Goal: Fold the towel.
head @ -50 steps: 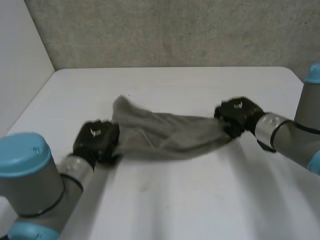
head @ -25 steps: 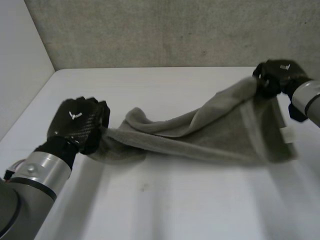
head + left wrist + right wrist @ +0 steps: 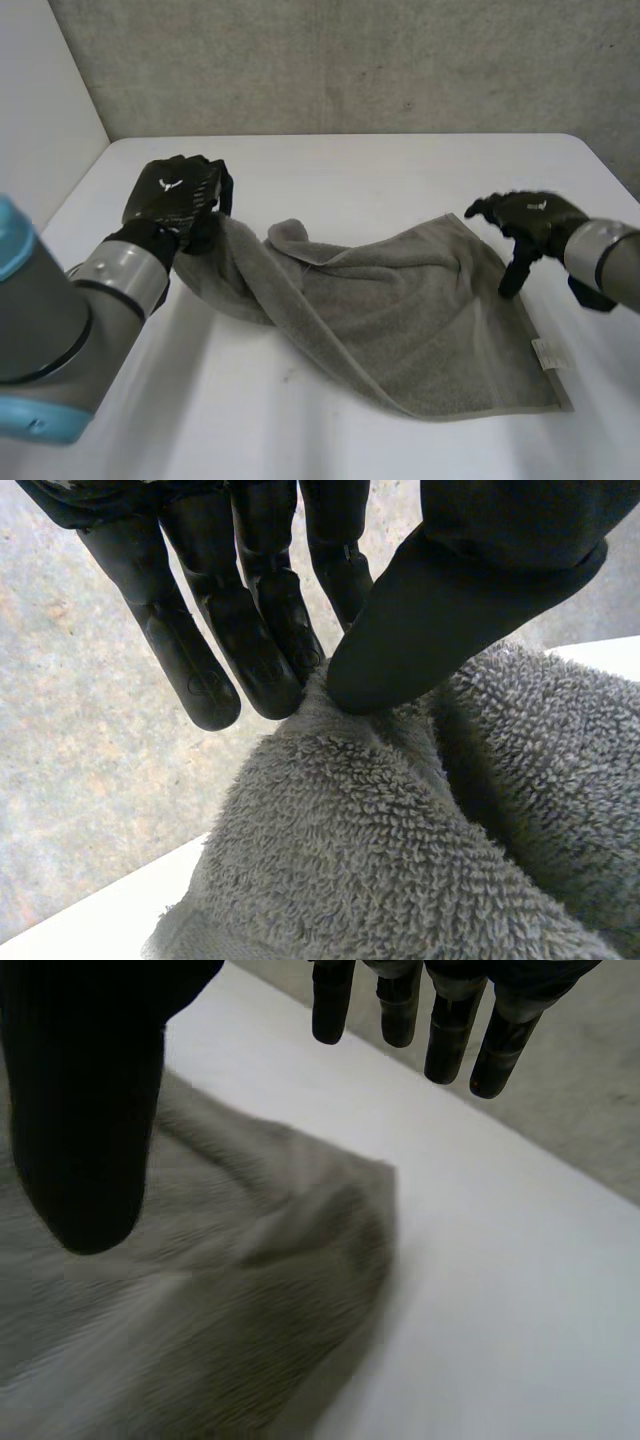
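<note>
- Towel [image 3: 420, 320]: grey terry, on the white counter [image 3: 380, 165]. The right part lies spread flat and the left part is bunched, rising toward the left hand.
- Left hand [image 3: 175, 198]: clamped on the towel's left end, and that end hangs from the grip down onto the counter. In the left wrist view the thumb presses a fold of cloth against the fingers [image 3: 255, 650], so this is a pinch and not a full wrap.
- Right hand [image 3: 527, 215]: holding nothing. In the right wrist view the fingers [image 3: 445, 1035] are straight, the thumb is well apart, and the towel corner [image 3: 345, 1205] lies loose below them.
- Key relation: the towel's long axis runs from the left hand's raised end, across and toward the near right of the counter. The far right corner sits just beside the right hand's fingertips. The near right corner, by the small white tag [image 3: 548, 354], is well apart from both hands.
- Judgement: the towel is not folded yet. The left hand has the only grip, so its end would have to travel along that axis over the flat part. The right hand is nearer the far right corner if that corner needs pinning or regrasping.
- Risk: the pinch is shallow, so the bunched cloth could slip or drag.
</note>
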Available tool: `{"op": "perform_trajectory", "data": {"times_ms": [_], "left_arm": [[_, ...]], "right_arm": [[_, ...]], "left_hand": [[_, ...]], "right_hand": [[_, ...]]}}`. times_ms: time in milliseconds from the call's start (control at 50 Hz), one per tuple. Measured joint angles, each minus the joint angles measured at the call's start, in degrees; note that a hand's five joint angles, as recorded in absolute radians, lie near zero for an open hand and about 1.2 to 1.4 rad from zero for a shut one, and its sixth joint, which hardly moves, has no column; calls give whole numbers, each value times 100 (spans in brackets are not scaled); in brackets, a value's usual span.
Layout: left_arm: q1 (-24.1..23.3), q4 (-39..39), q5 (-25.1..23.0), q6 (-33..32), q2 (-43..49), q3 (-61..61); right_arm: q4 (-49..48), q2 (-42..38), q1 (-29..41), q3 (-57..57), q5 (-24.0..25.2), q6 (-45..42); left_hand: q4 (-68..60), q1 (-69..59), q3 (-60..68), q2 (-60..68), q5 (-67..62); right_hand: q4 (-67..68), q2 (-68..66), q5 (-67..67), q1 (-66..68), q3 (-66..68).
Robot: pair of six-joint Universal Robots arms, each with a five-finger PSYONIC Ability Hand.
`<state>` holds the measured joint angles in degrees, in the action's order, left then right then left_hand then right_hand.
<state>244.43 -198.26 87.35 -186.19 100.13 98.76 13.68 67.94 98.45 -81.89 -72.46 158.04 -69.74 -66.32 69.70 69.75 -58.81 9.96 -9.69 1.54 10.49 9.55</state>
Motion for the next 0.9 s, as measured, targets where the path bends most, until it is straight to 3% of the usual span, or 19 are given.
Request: {"op": "perform_trajectory", "data": {"times_ms": [260,560,680,720,900], "left_arm": [[73,315,65,-15,1336,-1713],[112,689,465,-27,2390,-3052],[201,728,485,-9,2392,-3002],[255,727,485,-6,2370,-2953],[463,719,484,4,2290,-2766]], "right_arm": [[-24,969,-16,-1923,562,-46],[-513,1096,-124,-2969,640,-238],[-1245,888,-139,-3061,592,200],[-1451,816,-143,-3063,569,311],[-1803,660,-150,-3095,511,442]], "left_hand": [[0,0,0,0,0],[0,0,0,0,0],[0,0,0,0,0],[0,0,0,0,0],[0,0,0,0,0]], "right_hand": [[0,0,-2,-9,0],[0,0,-2,-11,0],[721,-748,543,972,762],[1620,-1656,1395,1944,1660],[3051,-3089,2844,3590,3090]]}}
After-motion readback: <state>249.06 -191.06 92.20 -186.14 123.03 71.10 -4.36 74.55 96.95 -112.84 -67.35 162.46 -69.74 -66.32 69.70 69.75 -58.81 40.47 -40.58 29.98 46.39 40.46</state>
